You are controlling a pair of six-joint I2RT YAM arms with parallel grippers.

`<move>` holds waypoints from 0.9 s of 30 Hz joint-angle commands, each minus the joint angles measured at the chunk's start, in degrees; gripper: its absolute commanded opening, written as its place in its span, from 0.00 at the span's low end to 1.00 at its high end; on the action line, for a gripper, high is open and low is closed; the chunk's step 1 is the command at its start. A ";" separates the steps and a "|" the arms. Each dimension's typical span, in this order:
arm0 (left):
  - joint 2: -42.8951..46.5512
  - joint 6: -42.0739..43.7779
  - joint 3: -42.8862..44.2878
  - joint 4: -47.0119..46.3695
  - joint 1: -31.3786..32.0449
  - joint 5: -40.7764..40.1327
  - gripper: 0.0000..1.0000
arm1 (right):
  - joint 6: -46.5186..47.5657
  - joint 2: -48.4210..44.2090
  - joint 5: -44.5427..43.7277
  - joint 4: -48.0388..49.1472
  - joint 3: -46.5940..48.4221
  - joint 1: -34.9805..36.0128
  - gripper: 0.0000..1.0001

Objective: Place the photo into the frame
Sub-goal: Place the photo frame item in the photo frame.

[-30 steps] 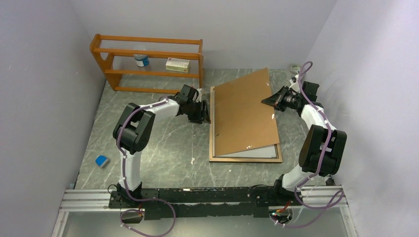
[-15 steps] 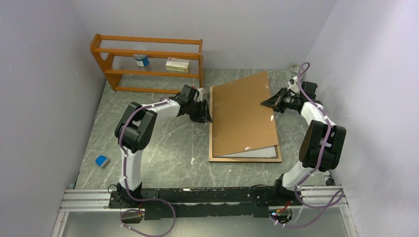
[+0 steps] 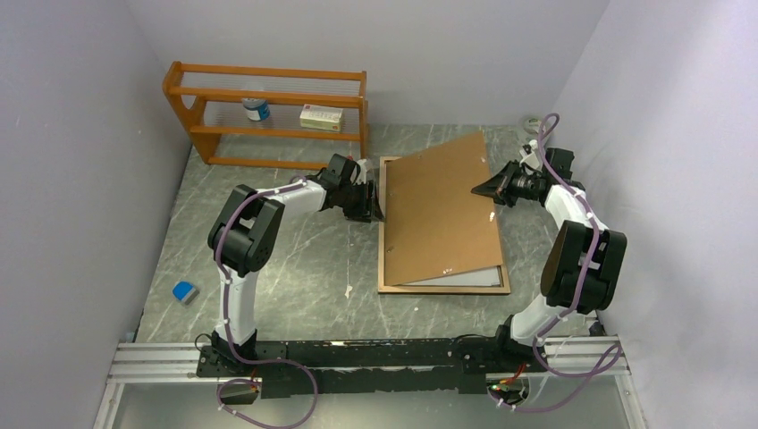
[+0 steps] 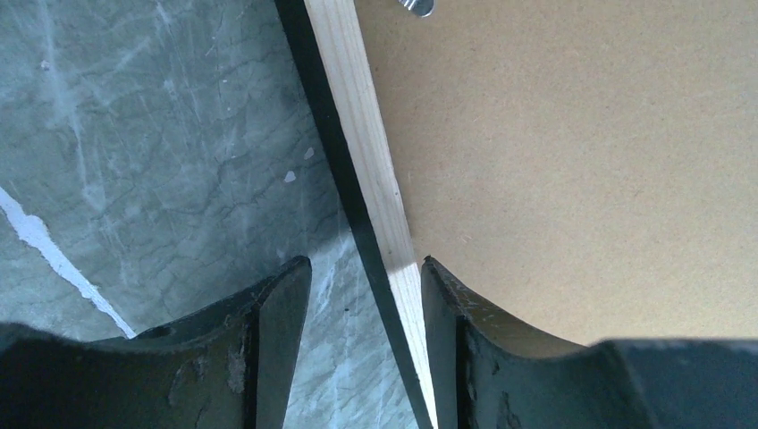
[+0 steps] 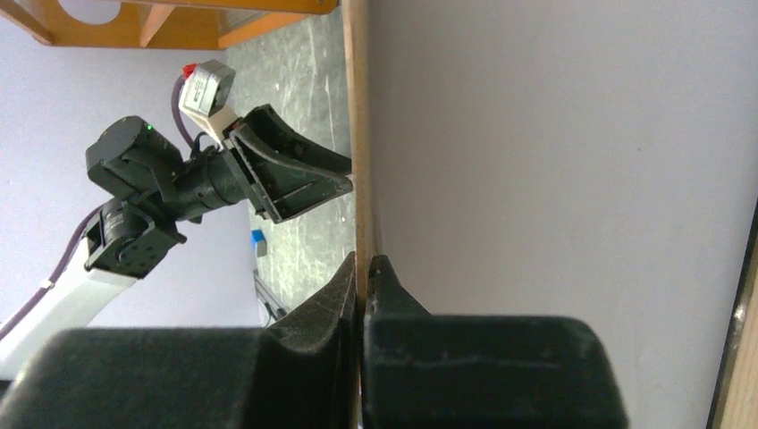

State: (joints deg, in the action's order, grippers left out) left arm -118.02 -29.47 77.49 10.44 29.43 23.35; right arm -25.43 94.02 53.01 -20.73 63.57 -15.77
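Swung lower since a second ago, the one brown backing board (image 3: pixel 442 210) slants over the one frame (image 3: pixel 444 289), which lies flat right of centre on the grey-veined worktop (image 3: pixel 286 259). A white sliver of the one photo (image 3: pixel 465 278) shows inside the frame's near end. The left fingers (image 4: pixel 277 313) stand parted astride the frame's left rail. The right fingers (image 5: pixel 331 304) pinch the board's right edge. One orange rack (image 3: pixel 268 112) stands in the far-left corner. Lilac walls (image 3: pixel 80 134) enclose three sides.
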 commanded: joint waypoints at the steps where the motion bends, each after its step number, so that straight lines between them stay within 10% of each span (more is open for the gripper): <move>1: -3.01 0.65 -0.58 1.67 0.05 -2.16 0.55 | 1.42 -3.32 -1.13 -3.83 -1.19 0.10 0.00; 20: -2.52 1.10 -1.66 2.68 0.10 -3.42 0.44 | 0.44 -0.83 -2.51 2.75 -3.98 2.42 0.01; 27: -3.73 1.91 -0.11 6.66 0.08 -5.19 0.43 | 2.20 0.30 -7.48 -0.89 -3.54 2.59 0.26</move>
State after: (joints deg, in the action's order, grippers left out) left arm -118.39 -29.36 77.76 11.11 29.39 21.69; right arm -25.56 93.84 50.41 -19.07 59.92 -13.98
